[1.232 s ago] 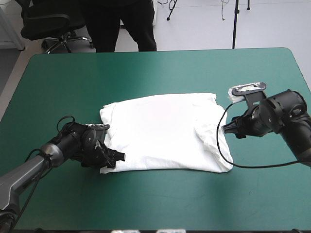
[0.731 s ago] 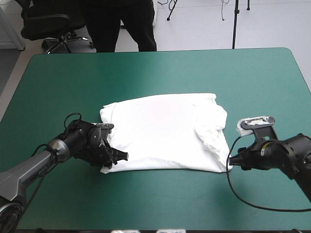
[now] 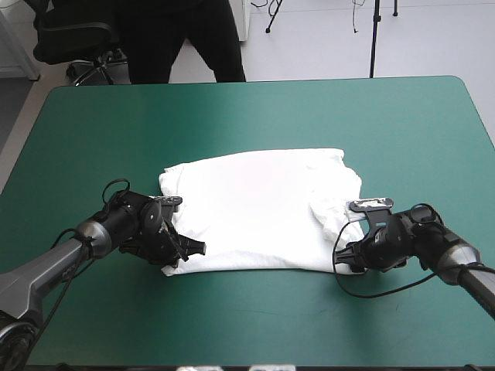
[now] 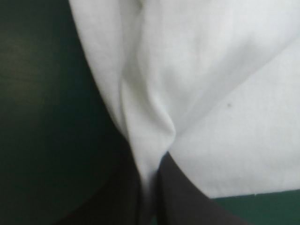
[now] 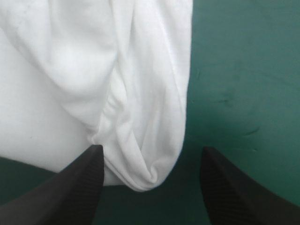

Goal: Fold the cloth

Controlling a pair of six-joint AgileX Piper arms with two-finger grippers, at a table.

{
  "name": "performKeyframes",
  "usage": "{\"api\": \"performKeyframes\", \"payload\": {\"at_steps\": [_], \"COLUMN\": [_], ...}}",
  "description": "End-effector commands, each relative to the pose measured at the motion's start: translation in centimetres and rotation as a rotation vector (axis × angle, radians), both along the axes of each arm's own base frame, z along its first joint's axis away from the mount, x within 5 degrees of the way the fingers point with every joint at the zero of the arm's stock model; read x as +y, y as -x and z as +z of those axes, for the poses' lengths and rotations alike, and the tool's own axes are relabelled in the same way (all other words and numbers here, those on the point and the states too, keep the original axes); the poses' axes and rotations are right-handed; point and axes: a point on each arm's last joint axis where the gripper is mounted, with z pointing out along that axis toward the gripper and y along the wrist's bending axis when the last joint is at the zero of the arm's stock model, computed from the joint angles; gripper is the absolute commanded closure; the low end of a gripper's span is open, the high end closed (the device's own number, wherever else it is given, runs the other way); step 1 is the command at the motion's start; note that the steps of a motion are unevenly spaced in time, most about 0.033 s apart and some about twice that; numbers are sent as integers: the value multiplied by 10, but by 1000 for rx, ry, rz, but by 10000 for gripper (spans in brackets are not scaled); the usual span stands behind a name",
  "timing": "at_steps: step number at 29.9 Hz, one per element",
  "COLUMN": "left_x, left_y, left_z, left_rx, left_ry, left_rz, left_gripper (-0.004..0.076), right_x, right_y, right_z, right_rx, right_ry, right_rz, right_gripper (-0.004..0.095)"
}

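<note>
The white T-shirt (image 3: 259, 209) lies folded into a flat rectangle in the middle of the table. My left gripper (image 3: 186, 251) sits low at its near-left corner. In the left wrist view the T-shirt (image 4: 211, 70) runs in a pinched ridge down between the black fingers (image 4: 187, 197), which are all but shut on it. My right gripper (image 3: 348, 259) is down at the near-right corner. In the right wrist view its gripper (image 5: 151, 151) stands open, with the rolled corner of the T-shirt (image 5: 70, 70) lying between the two fingers (image 5: 79, 183), untouched on the outer side.
The teal-green cover (image 3: 255, 116) lies bare all around the shirt, widest to the left and right of it. The shirt's right side is bunched into loose folds near my right gripper.
My left gripper's fingers have closed on the shirt's near-left corner. My right arm has swung from beside the shirt's right edge down to its near-right corner, fingers still apart.
</note>
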Motion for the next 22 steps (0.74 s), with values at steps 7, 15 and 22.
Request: {"api": "performKeyframes", "payload": {"at_steps": [7,15,22], "left_x": [-3,0,7], "left_y": [-1,1,16], "left_z": [-6,1,37], "left_rx": [-3,-26,-138], "left_ry": [2,-2,49], "left_rz": [5,-6,-7], "left_gripper": [683,689,720], "right_x": [7,14,16], "right_y": [-11,-7,-8], "right_z": [-13,-11,30], "right_rx": [57,94,28], "right_ry": [-21,-99,-141], "right_rz": [15,8,19], "right_gripper": [477,925,925]}}
